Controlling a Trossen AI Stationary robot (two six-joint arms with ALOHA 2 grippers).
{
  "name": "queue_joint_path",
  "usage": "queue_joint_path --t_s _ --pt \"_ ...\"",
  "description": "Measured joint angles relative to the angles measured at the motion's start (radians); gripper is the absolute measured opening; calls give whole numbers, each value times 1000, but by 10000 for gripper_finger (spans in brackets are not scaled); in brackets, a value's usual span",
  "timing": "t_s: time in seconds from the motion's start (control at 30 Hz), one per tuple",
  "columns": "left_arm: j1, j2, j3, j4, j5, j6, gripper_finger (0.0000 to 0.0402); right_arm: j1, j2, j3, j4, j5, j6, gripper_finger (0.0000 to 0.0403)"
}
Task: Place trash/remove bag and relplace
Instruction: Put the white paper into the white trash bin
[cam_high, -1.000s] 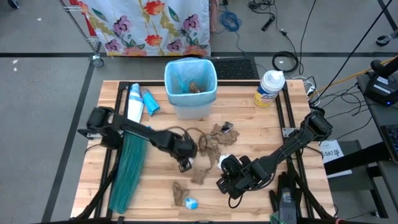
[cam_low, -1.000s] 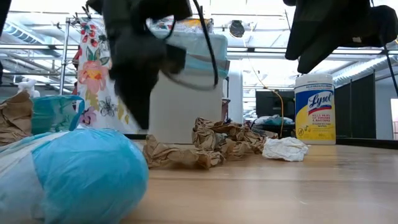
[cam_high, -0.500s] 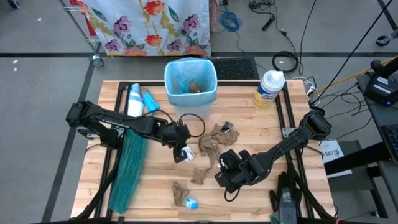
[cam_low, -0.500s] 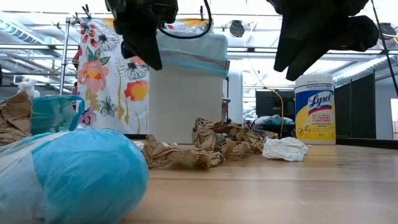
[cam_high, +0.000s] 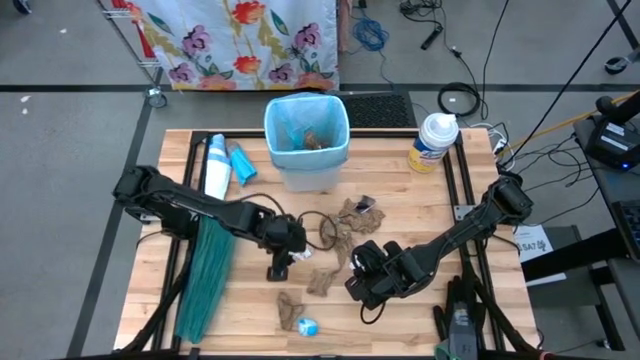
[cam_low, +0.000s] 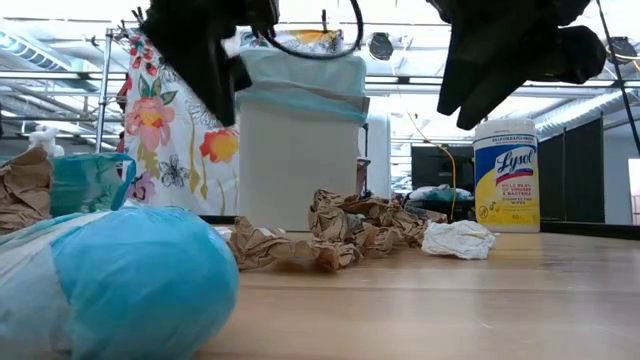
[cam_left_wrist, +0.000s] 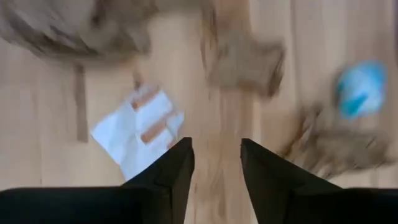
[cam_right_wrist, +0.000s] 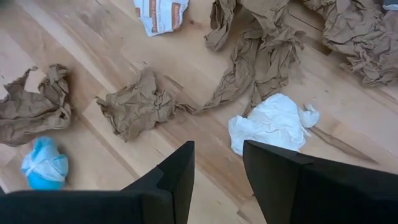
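Note:
Trash lies on the wooden table (cam_high: 450, 300): brown paper scraps (cam_high: 345, 225) (cam_right_wrist: 140, 102), a white paper wad (cam_right_wrist: 270, 124), a blue wad (cam_high: 307, 326) and a white packet with orange stripes (cam_left_wrist: 140, 127). The bin (cam_high: 306, 140), lined with the pale-blue bag (cam_high: 290, 125), stands at the far middle with scraps inside. The teal-green bag (cam_high: 207, 275) lies bunched at the left. My left gripper (cam_left_wrist: 216, 146) hangs open above the table beside the white packet. My right gripper (cam_right_wrist: 217, 149) hangs open over the white wad and scraps.
A Lysol wipes canister (cam_high: 432, 142) stands at the far right. A white-and-blue package and a blue item (cam_high: 242, 163) lie left of the bin. A black frame runs along the table's left and right sides. Bare wood shows near the front right.
My left gripper has risen from the table, rolled about its own line and shifted slightly toward the table's left edge. Its fingers now stand apart, and the white packet lies on the table beneath it. The scraps have not moved.

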Motion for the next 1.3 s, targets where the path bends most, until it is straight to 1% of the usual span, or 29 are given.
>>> queue_joint_path --t_s 0.1,0.2,0.3,0.47,0.53,0.7,0.9,1.0,1.07,1.1,1.17,1.2,1.23,1.3 --pt "-18 52 -2 -22 -4 11 145 0 0 0 10 -1 0 130" --pt "-46 105 -2 -44 -30 77 143 0 0 0 14 -5 -4 130" --pt "-83 161 -2 -38 -128 118 141 0 0 0 12 -6 -4 130" --pt "-132 232 -2 -42 -384 138 141 0 0 0 17 -6 6 130" --pt "-138 257 -2 -28 -448 145 141 1 0 0 19 -7 16 130" --pt "-135 325 2 0 -454 166 141 2 0 0 19 -8 21 130" --pt "-132 364 4 6 -461 165 140 2 0 0 19 -7 30 130" --pt "-117 368 3 14 -445 166 137 0 0 0 18 -6 30 130" --pt "-101 369 3 15 -431 163 121 0 0 0 19 -6 30 130" --pt "-92 369 3 16 -419 160 105 0 0 0 18 -6 30 130" --pt "-69 368 2 25 -388 160 60 0 0 0 19 -5 30 130" --pt "-56 368 2 27 -389 159 34 0 0 0 20 -5 30 130" --pt "-44 369 2 32 -389 157 17 0 0 0 20 -5 30 130" --pt "-26 369 1 38 -389 156 10 0 0 0 20 -4 30 130"
